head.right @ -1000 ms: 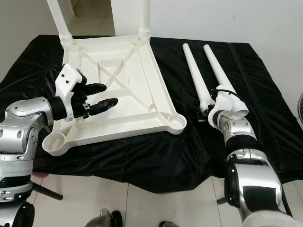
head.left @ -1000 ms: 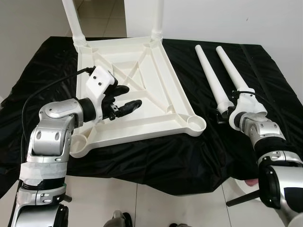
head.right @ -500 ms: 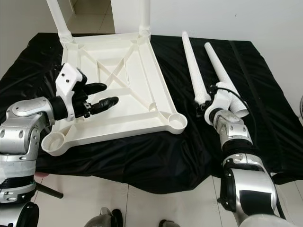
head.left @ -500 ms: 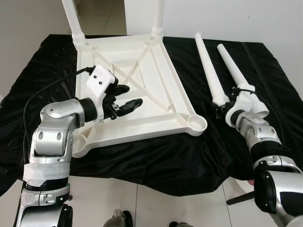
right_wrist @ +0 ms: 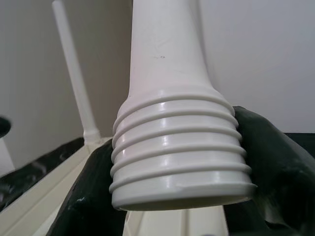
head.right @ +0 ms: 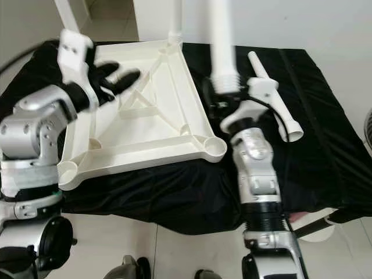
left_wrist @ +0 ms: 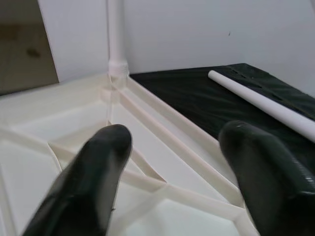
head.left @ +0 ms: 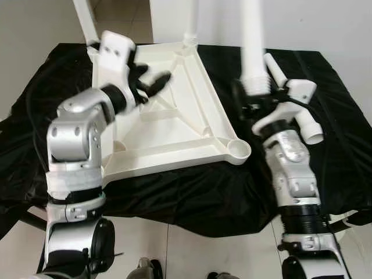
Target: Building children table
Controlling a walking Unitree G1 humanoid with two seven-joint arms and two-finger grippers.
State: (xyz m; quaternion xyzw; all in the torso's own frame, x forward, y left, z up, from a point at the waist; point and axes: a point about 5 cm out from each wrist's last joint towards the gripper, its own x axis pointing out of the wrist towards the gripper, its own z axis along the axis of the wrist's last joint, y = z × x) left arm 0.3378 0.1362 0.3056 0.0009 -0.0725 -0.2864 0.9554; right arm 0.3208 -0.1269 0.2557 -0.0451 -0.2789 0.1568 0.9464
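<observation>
Nearest to me, the black cloth (head.left: 192, 192) hangs over the front edge of the work surface, above a pale tiled floor (head.left: 174, 250). On the cloth lies the white tabletop (head.left: 174, 125), turned underside up, its ribs and diagonal braces exposed. The empty leg socket (head.left: 237, 149) at its near right corner faces up; the near left corner is hidden behind my left arm.

My right gripper (head.left: 251, 100) is raised above the cloth, just to the right of the tabletop's right edge. Its fingers are closed around a white table leg (head.left: 254, 40), pinching it at the threaded collar (right_wrist: 177, 147). The leg stands nearly upright, threaded end down, and runs out of the top of the picture. In the right wrist view the black fingers (right_wrist: 266, 162) press against both sides of the ridged collar.

Beside that gripper, a second loose leg (head.left: 293, 96) lies flat on the cloth, wide end towards me.

My left gripper (head.left: 152, 82) hovers over the far left part of the tabletop, its fingers (left_wrist: 93, 172) spread apart and holding nothing.

Farthest away, two fitted legs (head.left: 192, 20) stand upright in the tabletop's far corners, before a white wall (head.left: 325, 23).
</observation>
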